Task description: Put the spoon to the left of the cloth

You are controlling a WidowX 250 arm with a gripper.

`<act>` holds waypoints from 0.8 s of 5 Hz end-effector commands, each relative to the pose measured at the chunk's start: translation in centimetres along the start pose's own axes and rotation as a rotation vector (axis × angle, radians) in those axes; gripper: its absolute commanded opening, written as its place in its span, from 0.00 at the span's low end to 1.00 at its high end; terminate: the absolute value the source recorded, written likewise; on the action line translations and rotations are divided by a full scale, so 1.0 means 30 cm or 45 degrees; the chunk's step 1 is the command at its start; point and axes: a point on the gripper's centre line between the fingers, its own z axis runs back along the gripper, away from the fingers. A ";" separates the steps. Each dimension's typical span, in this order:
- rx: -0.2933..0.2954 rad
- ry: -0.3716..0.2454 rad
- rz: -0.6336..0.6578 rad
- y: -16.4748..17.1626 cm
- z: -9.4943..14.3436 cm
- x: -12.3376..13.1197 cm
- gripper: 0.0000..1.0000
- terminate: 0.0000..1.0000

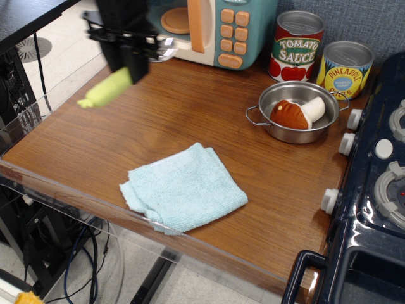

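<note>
I see the gripper [130, 60] pinching the spoon [105, 88] above the tabletop [158, 120], up and to the left of the cloth [182, 187] and well apart from it. The spoon's yellow-green handle slants down and to the left out of the gripper, its nubbed end lowest; its metal bowl is partly hidden behind the dark gripper body, with only a shiny bit showing. I cannot tell how far the handle is above the wood. The cloth lies flat and folded near the tabletop's front edge, nothing on it. To the right of the cloth and further back sits a steel pot [297, 130] holding a toy mushroom [297, 113]. Behind the pot stand a tomato sauce can [297, 47] and a pineapple can [347, 69]. A toy microwave [215, 28] stands behind the cloth, and a toy stove [373, 183] lies to its right.
</note>
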 end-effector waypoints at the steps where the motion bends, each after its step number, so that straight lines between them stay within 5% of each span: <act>1: 0.118 -0.016 0.146 0.141 -0.020 -0.021 0.00 0.00; 4: 0.153 0.023 0.169 0.224 -0.155 -0.051 0.00 0.00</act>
